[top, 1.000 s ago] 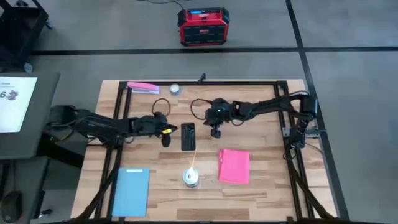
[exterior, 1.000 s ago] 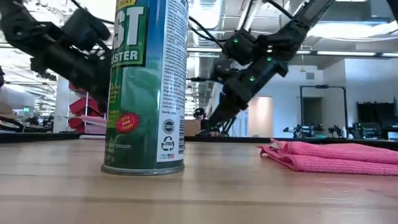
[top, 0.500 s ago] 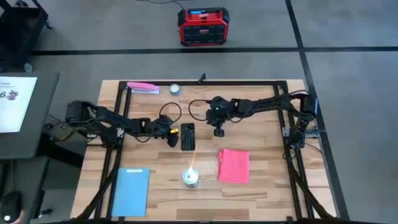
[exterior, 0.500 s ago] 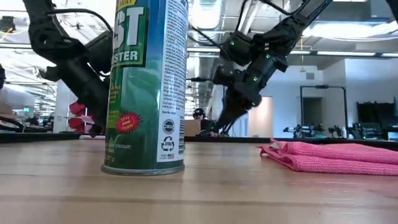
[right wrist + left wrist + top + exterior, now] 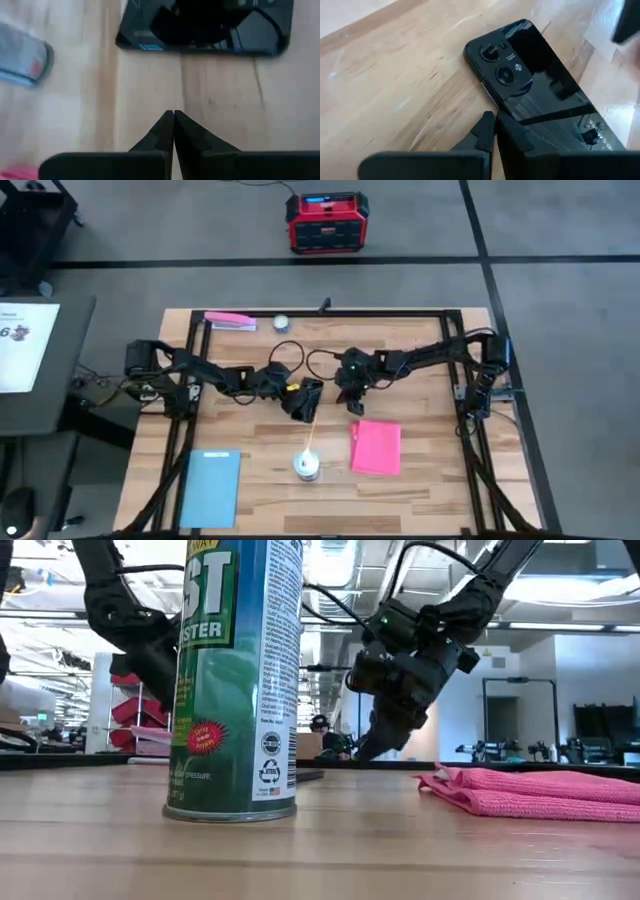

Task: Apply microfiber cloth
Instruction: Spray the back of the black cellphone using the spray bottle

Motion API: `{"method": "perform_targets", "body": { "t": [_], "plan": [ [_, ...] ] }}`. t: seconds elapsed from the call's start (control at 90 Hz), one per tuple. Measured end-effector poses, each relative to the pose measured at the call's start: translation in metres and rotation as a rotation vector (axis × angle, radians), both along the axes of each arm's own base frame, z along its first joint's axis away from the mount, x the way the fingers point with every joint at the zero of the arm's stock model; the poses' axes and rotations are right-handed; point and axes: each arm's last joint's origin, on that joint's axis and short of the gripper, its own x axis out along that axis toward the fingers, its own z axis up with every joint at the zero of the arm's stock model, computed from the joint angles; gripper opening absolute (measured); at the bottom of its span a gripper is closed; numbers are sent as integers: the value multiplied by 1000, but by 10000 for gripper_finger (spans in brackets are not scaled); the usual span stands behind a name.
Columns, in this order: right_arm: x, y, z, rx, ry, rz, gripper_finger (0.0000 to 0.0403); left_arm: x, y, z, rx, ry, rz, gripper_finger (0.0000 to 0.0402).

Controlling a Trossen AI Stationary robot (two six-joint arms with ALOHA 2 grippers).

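Observation:
The pink-red microfiber cloth [image 5: 376, 446] lies flat on the wooden table, right of centre; its folded edge [image 5: 520, 792] shows in the low view. No gripper touches it. A black phone [image 5: 310, 398] lies flat at the centre, camera side up [image 5: 530, 85]. My left gripper [image 5: 494, 116] is shut, its tips at the phone's long left side. My right gripper [image 5: 173, 114] is shut too. It hangs above bare wood just right of the phone [image 5: 205, 25] and just beyond the cloth's far edge. My left gripper has its shut fingertips [image 5: 487, 125] at the phone's long side edge [image 5: 490, 97], a little below the camera lenses. The fingers come slanting down from the table's left. I cannot tell whether they touch the edge. The phone lies flat on the table.
A green spray can [image 5: 307, 465] stands upright near the front, close to the phone and cloth, and fills the low view's left [image 5: 232, 680]. A light-blue rectangle [image 5: 210, 485] lies front left. A pink strip [image 5: 230, 321] and a white ball [image 5: 281, 323] lie at the far edge.
My left gripper has moved toward the table's right edge, from well left of the phone up to its left side. My right gripper has moved a little toward the near edge and down, toward the cloth's far edge. The cloth has stayed where it was.

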Motion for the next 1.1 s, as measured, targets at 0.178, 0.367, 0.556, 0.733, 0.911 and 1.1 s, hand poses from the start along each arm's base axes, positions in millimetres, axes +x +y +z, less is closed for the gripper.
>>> {"method": "perform_targets", "body": {
  "t": [0.178, 0.367, 0.556, 0.733, 0.911, 1.1],
  "plan": [
    [-6, 4, -1, 80, 92, -55, 0, 1, -4, 0, -3, -7, -16, 0],
    [-2, 20, 1, 91, 84, -34, 0, 3, -15, 0, -13, -8, -49, 0],
    [7, 23, 7, 48, -10, -64, 0, 4, -27, 1, -58, -34, -44, 0],
    [0, 22, 2, 58, 77, -83, 0, 7, -37, 4, -77, -78, -33, 0],
    [1, 28, 2, 77, 86, -66, 10, 11, -39, 9, -82, -148, -12, 0],
    [10, 39, 9, 108, -5, -79, 66, 11, -40, 8, -84, -145, -12, 0]
  ]
}}
